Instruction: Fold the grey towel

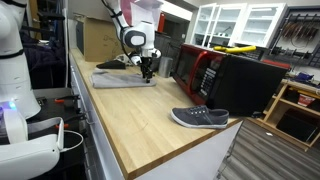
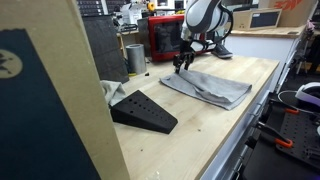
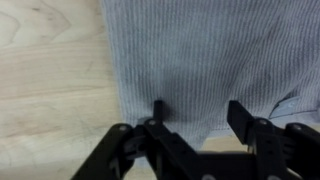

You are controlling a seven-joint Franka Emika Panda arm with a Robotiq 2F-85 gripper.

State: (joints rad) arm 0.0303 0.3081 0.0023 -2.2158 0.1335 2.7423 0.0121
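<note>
Closest to the wrist camera are the two black fingers (image 3: pixel 158 110) of the gripper (image 3: pixel 198 116), spread apart with nothing clamped between them. Their tips point down at the grey towel (image 3: pixel 200 50) close to one corner (whether they actually press into the cloth I cannot tell). The ribbed fabric fills most of that view, with a small pucker beside one fingertip and bare wood of the table (image 3: pixel 50 80) along one side.

In both exterior views the grey towel (image 1: pixel 120 78) (image 2: pixel 205 87) lies spread out on the light wooden table (image 1: pixel 150 130) (image 2: pixel 190 140), not lifted, with a soft ridge along one long side. The gripper (image 1: pixel 147 72) (image 2: pixel 183 64) hangs straight down over one end of it.

Farther out, a grey shoe (image 1: pixel 200 118) sits well apart from the towel near the table's edge. A red microwave (image 1: pixel 203 68) (image 2: pixel 165 38) stands behind. In an exterior view a black wedge (image 2: pixel 143 110) rests on the wood near the towel, and a metal can (image 2: pixel 135 57) stands beyond it. A cardboard box (image 1: pixel 98 40) sits at the far end.
</note>
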